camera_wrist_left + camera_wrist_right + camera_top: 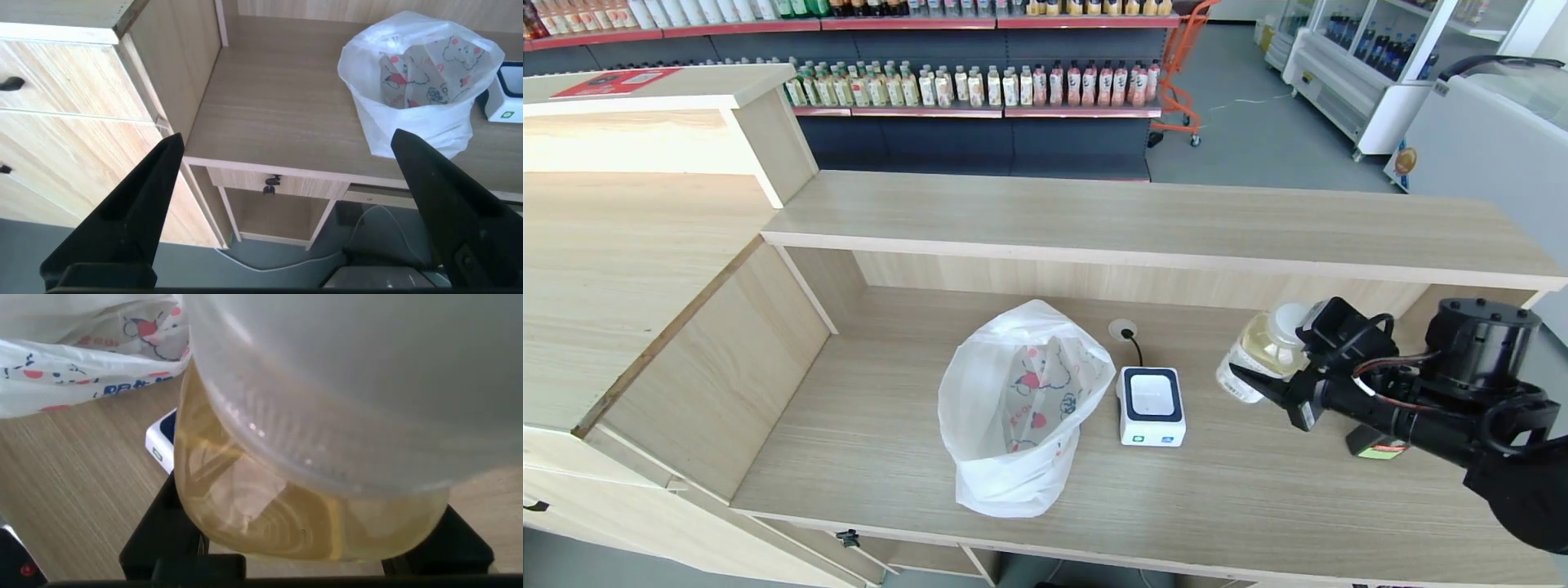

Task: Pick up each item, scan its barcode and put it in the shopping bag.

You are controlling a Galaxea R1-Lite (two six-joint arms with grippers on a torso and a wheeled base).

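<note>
Pinching a clear bottle [1252, 347] of yellowish liquid, the right gripper [1274, 363] is sitting at the right of the head view, its dark fingers [159, 543] pressing on either side of the bottle's body. The bottle is tilting, white cap toward the upper right, and is hanging over the worktop [1258, 498] to the right of the scanner [1151, 404], apart from it.

The scanner, a white box with a dark-framed window facing up, is standing right of centre, its black cable [1134, 347] running back to a round port in the worktop. Just left of it the white plastic shopping bag [1005, 490] is standing with its mouth gaping; its own printed pattern [1045, 388] is showing inside.

A small dark object with a red-and-green label [1376, 447] is lying under the right arm, partly hidden.

The left gripper [288, 135] is hanging with its fingers [131, 220] spread wide and nothing between them, off the near front edge of the worktop, above the drawer fronts, with the bag beyond it.

Drink bottles [980, 86] are lining the store shelves across the top of the head view.
</note>
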